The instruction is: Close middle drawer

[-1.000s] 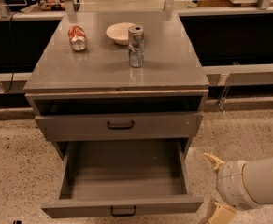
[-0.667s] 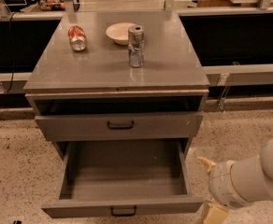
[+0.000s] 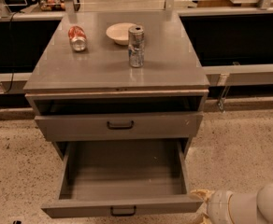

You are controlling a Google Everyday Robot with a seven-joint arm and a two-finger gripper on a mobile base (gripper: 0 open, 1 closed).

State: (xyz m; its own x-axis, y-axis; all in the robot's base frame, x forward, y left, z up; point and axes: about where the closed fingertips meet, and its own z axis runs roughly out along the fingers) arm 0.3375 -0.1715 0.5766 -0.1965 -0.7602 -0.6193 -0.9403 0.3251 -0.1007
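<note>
The middle drawer (image 3: 122,171) is pulled far out of the grey cabinet. Its deep plain tray is empty, and its flat front with a small black handle (image 3: 123,211) sits near the bottom edge of the view. The uppermost drawer (image 3: 120,125), with the same black handle, stands a little out under the top. The lowest drawer is hidden under the open one. My gripper (image 3: 199,206) is at the bottom right, just beside the right front corner of the middle drawer. Its cream fingers (image 3: 198,193) are spread and empty.
On the cabinet top (image 3: 104,69) stand an upright silver can (image 3: 136,45), a white bowl (image 3: 120,32) and a red can lying on its side (image 3: 77,38). Speckled floor (image 3: 248,148) lies to either side. A counter and dark panels run behind.
My gripper has moved left and lower, from out at the right to the drawer's right front corner. The drawers and the things on top have not moved.
</note>
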